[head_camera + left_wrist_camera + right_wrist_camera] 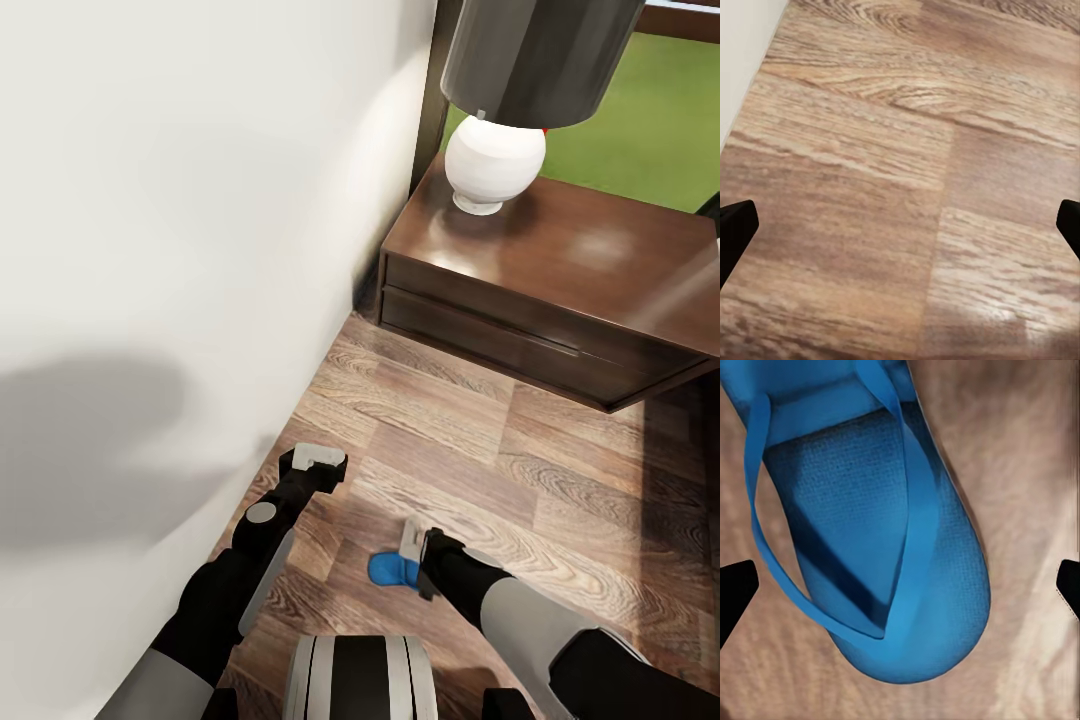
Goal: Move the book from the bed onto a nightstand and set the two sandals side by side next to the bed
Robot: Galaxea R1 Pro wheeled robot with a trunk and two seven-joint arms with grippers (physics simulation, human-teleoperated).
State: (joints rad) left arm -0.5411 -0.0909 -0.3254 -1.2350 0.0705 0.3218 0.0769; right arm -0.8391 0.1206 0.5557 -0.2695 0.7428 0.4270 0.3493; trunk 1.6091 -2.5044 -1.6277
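One bright blue sandal (388, 570) lies flat on the wooden floor, partly covered by my right gripper (412, 543), which hovers just above it. In the right wrist view the sandal (881, 547) shows its straps and rounded sole end, and the open right gripper (900, 592) has its dark fingertips (735, 592) wide apart and clear of it. My left gripper (315, 462) hangs open and empty over bare floor beside the wall; its view shows the left gripper (900, 232) above planks. The nightstand (560, 270) carries the lamp (500, 110). The book and the other sandal are out of view.
A pale wall rises along the left, with a dark post (432, 90) behind. Wooden floor (470, 450) stretches between the wall and the nightstand's drawers. A green surface (650, 120) lies behind the nightstand.
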